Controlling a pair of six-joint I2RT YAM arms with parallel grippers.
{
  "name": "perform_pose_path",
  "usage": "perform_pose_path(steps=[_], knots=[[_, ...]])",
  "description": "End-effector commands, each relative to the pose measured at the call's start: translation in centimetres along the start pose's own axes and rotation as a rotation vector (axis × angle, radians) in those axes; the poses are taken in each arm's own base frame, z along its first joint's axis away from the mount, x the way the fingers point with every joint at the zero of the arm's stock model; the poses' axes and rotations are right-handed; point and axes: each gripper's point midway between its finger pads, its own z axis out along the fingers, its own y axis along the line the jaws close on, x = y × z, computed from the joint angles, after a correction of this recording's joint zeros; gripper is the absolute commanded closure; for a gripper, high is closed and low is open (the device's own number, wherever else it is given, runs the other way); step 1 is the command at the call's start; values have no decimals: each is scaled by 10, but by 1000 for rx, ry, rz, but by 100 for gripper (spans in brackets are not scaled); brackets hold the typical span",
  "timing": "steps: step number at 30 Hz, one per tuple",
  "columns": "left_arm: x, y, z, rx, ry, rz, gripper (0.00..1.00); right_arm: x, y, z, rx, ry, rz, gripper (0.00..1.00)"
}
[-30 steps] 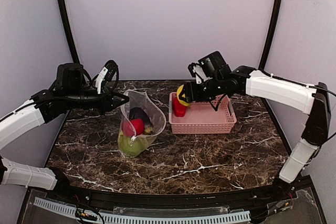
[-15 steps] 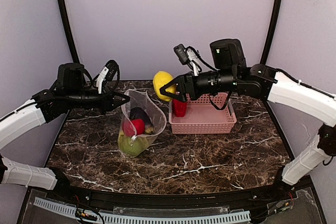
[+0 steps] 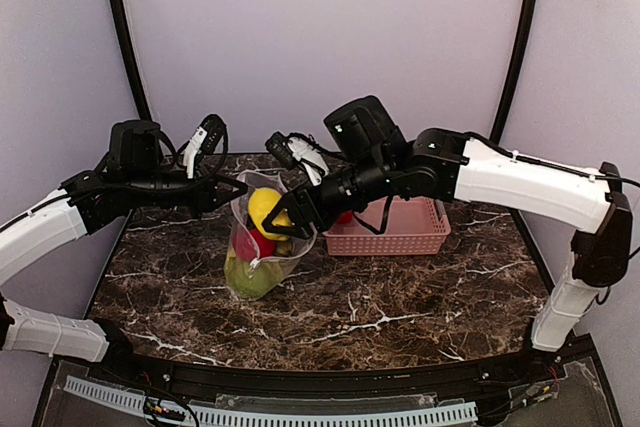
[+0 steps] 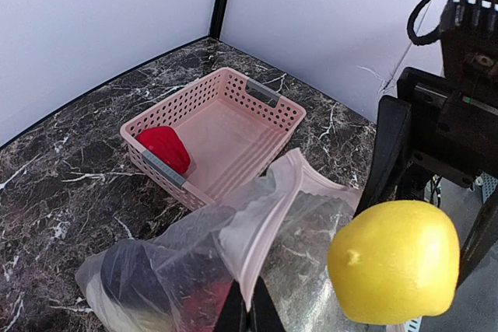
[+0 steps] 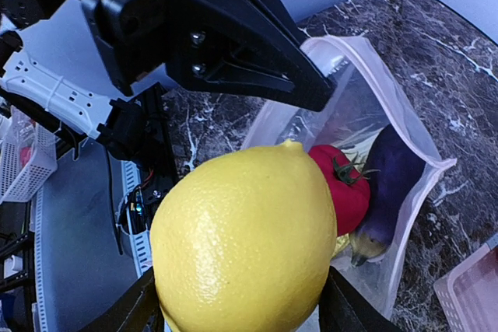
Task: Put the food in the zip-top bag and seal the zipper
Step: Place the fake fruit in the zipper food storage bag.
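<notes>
My left gripper [image 3: 240, 187] [image 4: 249, 318] is shut on the rim of the clear zip-top bag [image 3: 300, 235], pinching its zipper strip [image 4: 272, 215] and holding the mouth open and upright. Inside the bag lie a red tomato [image 5: 346, 192], a purple eggplant [image 5: 389, 184] and a green piece [image 3: 250, 277] at the bottom. My right gripper [image 3: 275, 219] [image 5: 241, 301] holds a yellow lemon [image 3: 263, 207] [image 5: 245, 242] [image 4: 393, 262], which hangs at the bag's mouth. A red pepper [image 4: 165, 149] lies in the pink basket [image 4: 268, 99].
The pink lattice basket [image 3: 400, 237] stands right of the bag on the dark marble table [image 3: 400, 317]. My right arm [image 3: 500, 172] reaches across above the basket's left end. Purple walls close in the back and sides.
My right gripper has carried the lemon from above the basket leftward and up to the bag's mouth. The left gripper and bag have stayed put.
</notes>
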Motion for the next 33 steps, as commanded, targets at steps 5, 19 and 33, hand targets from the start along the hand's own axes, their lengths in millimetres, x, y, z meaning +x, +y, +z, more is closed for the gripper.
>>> perform_pose_path(steps=[5, 19, 33], knots=[[-3, -1, -3, 7, -22, 1, 99, 12, -24, 9, 129, 92, 74, 35], [-2, -1, -1, 8, -18, -1, 99, 15, -40, 10, 220, 113, 68, 29], [-9, 3, -12, -44, -66, 19, 99, -16, -25, -27, 203, -45, -8, 28]])
